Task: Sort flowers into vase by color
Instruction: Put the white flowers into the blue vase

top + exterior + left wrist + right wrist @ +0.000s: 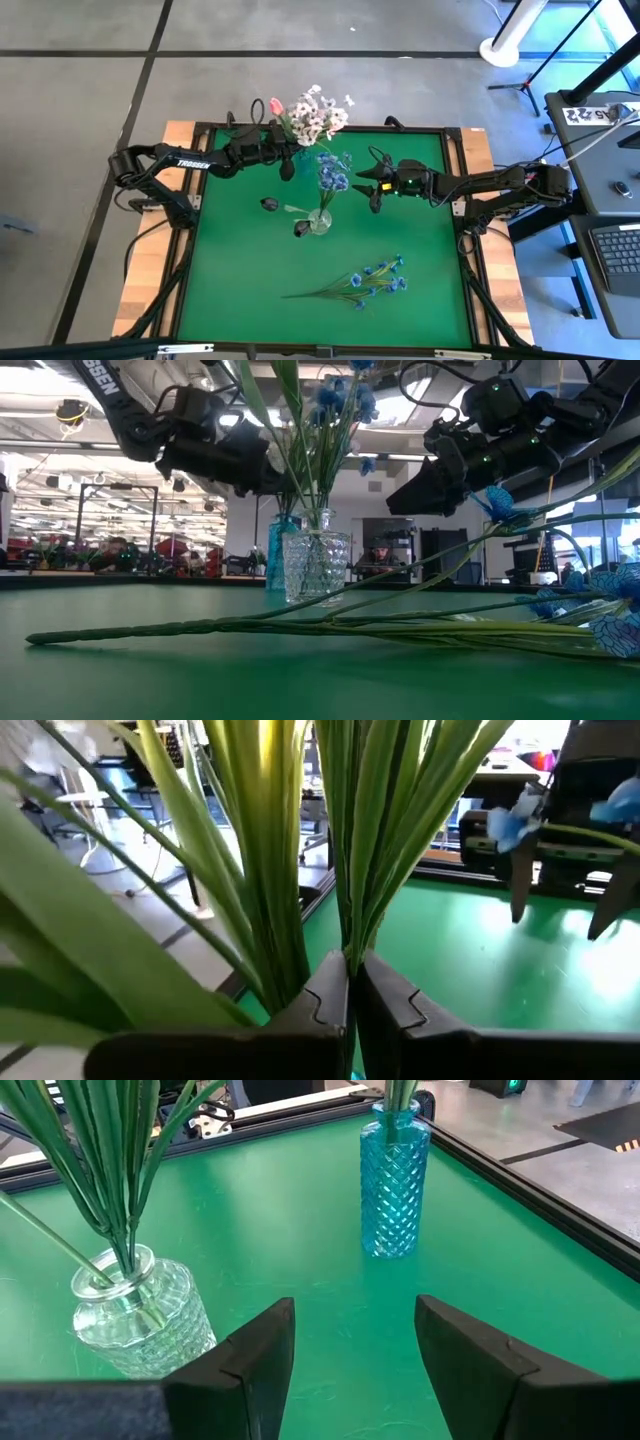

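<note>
A bunch of white flowers point(320, 115) with a pink bud point(276, 105) stands at the table's far edge, and my left gripper point(287, 160) is shut on its green stems. Below it is a blue vase point(395, 1180) with a stem in its mouth. The clear vase point(320, 221) at mid-table holds blue flowers point(333, 172) by their stems. My right gripper point(375, 187) hangs open to the right of that vase, with nothing between its fingers point(270, 1350). Another blue flower spray point(365, 282) lies flat on the mat nearer the front. My left gripper pinches the bunch's green stems point(346, 942) between its two fingers, below the long leaves. The fingers come about level from the table's left and lie across the stems. The stems rise upright from the hold, and a lower end sits in the blue vase's mouth point(400, 1102).
Two small dark flower heads stand above the mat beside the clear vase. A black frame point(455, 135) rims the green mat. The lying spray's long stem point(200, 627) reaches across the front of the low view. A desk with a keyboard point(620, 250) stands off the table's right.
</note>
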Robot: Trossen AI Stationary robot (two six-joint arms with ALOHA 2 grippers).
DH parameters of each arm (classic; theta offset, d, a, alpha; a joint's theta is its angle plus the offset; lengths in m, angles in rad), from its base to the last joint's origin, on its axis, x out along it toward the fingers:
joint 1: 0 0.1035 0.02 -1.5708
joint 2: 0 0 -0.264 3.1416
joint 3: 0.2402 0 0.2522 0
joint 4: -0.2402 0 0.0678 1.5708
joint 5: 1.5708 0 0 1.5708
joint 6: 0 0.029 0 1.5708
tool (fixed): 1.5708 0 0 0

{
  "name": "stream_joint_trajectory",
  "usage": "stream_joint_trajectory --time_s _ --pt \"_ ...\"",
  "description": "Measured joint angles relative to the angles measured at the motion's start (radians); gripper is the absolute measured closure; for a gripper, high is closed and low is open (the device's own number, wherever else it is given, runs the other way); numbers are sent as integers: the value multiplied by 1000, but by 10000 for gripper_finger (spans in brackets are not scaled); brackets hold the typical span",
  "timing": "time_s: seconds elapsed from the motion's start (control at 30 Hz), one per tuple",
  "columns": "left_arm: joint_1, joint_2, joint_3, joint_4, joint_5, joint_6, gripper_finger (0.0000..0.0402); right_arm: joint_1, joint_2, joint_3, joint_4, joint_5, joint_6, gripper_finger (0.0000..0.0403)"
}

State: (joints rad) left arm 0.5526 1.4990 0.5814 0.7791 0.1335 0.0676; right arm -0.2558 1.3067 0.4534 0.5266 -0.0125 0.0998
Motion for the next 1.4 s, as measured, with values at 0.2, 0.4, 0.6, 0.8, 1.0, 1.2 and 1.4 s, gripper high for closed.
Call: stream_joint_trajectory --time_s 0.2,0.4,0.6,0.8,1.0,1.2,1.4 --pt "2 0 -52 60 -3 -27 401 0 0 0 4 0 0 198" --pt "2 0 -53 61 -48 -33 389 0 0 0 5 0 2 198" --pt "-5 0 -53 54 -55 -14 346 0 0 0 4 0 16 198" --pt "-26 0 -53 5 -101 -14 309 0 0 0 4 0 26 198" --pt "-54 0 -53 -34 -151 -32 285 0 0 0 2 0 26 198" --pt "-79 -4 -53 -46 -186 -34 267 0 0 0 -6 0 26 198" --pt "-100 -10 -53 -66 -229 -34 257 0 0 0 -7 0 26 198"
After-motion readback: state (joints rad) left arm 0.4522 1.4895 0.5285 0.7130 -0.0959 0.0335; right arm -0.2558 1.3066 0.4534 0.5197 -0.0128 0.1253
